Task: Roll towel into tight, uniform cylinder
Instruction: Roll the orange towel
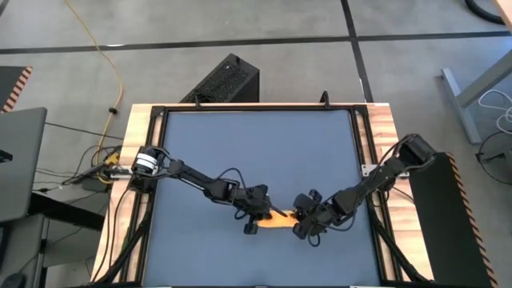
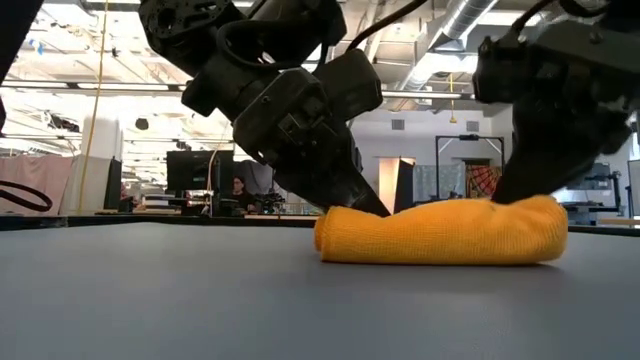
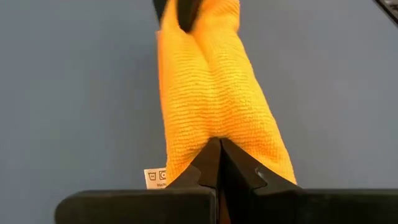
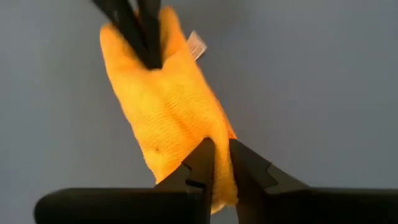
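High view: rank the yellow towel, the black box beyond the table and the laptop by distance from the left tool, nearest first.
1. Towel, right at the left tool.
2. Black box, beyond the table's far edge.
3. Laptop, off the left side.

Towel lies on the mat, in the near half, roughly midway across, rolled with its length running left to right. My left gripper sits at its left end, my right gripper at its right end, the roll between them. Tag lies at the left end, beside my left fingers. Mat sits on the table, inside its frame.
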Controlling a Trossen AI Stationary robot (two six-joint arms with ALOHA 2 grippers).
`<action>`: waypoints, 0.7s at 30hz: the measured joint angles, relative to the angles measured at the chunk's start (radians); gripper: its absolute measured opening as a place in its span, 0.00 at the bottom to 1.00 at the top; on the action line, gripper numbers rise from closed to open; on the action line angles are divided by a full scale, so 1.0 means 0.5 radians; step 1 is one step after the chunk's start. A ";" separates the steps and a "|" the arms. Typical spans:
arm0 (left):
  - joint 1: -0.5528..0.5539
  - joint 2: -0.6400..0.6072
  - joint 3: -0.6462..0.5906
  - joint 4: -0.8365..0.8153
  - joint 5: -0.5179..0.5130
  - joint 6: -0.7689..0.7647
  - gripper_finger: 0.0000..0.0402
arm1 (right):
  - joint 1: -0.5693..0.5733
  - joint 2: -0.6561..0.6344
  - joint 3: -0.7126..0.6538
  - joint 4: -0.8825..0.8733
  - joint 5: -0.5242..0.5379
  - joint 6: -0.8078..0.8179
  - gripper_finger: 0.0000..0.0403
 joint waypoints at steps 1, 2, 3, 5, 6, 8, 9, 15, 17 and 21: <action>-0.001 0.000 0.000 -0.004 0.002 -0.001 0.00 | -0.001 -0.030 0.000 -0.030 0.019 0.006 0.17; -0.003 0.000 0.000 -0.015 0.001 -0.004 0.00 | -0.001 -0.056 0.000 -0.047 0.034 0.006 0.18; -0.005 0.001 0.000 -0.018 0.001 -0.004 0.00 | -0.001 -0.078 0.000 -0.056 0.045 0.001 0.20; -0.006 0.001 0.000 -0.019 0.003 -0.004 0.00 | 0.000 -0.123 -0.002 -0.053 0.050 -0.034 0.22; -0.006 0.001 0.000 -0.020 0.005 -0.009 0.00 | 0.000 -0.145 -0.001 -0.041 0.056 -0.043 0.23; -0.006 0.002 -0.001 -0.021 0.008 -0.019 0.00 | 0.009 -0.187 0.000 -0.037 0.062 -0.072 0.25; -0.006 0.002 -0.001 -0.023 0.009 -0.020 0.00 | 0.021 -0.201 0.000 -0.034 0.072 -0.085 0.25; -0.006 0.002 -0.001 -0.025 0.014 -0.038 0.00 | 0.161 -0.234 0.001 -0.011 0.302 -0.094 0.25; -0.006 0.002 -0.001 -0.030 0.014 -0.039 0.00 | 0.216 -0.208 0.002 0.037 0.339 -0.103 0.24; -0.007 0.002 -0.002 -0.057 -0.013 -0.061 0.00 | 0.271 -0.056 0.004 0.122 0.337 -0.094 0.24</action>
